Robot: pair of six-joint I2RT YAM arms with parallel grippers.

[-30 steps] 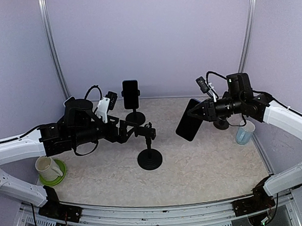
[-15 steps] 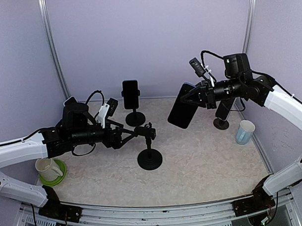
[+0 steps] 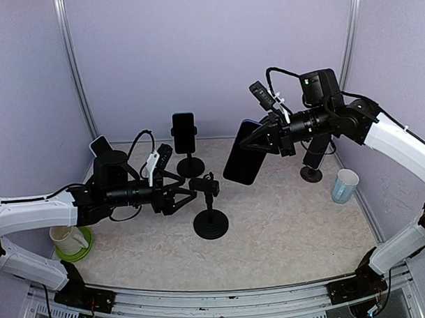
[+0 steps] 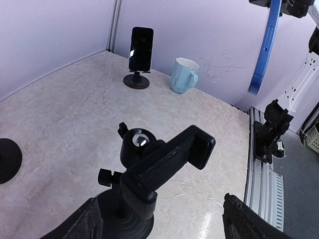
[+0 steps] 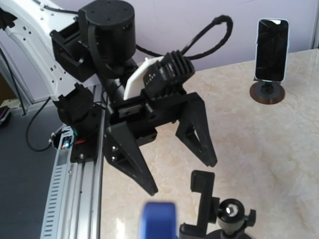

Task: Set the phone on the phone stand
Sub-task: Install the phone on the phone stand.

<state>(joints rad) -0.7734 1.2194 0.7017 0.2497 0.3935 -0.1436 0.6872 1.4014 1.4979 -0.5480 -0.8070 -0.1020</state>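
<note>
While clamped tight in the right gripper (image 3: 266, 144), hanging tilted in mid-air, well above the table (image 3: 292, 233): one blue phone (image 3: 240, 158), not yet on any stand. Held up between the back stand (image 3: 190, 165) and the right stand (image 3: 311, 174), higher than the empty stand (image 3: 211, 216) and off to its right.

Down low: left gripper (image 5: 179, 172), jaws spread wide, pointed straight at the empty stand's clamp (image 3: 210, 185), close in front of it, gripping nothing.

Counting stands: three in plain sight. One empty in the middle, one at the back carrying a dark phone (image 3: 183, 132), one on the right carrying a second dark phone (image 4: 141, 48).

Counting phones: three sure, plus what looks like a fourth phone (image 3: 100, 145) peeking from behind the left arm, support hidden.

Counting mugs: two. Pale blue mug (image 3: 345, 186) near the right stand, cream mug (image 3: 65, 237) on a green saucer (image 3: 86, 247) at the near left.

Two arms, two grippers.
</note>
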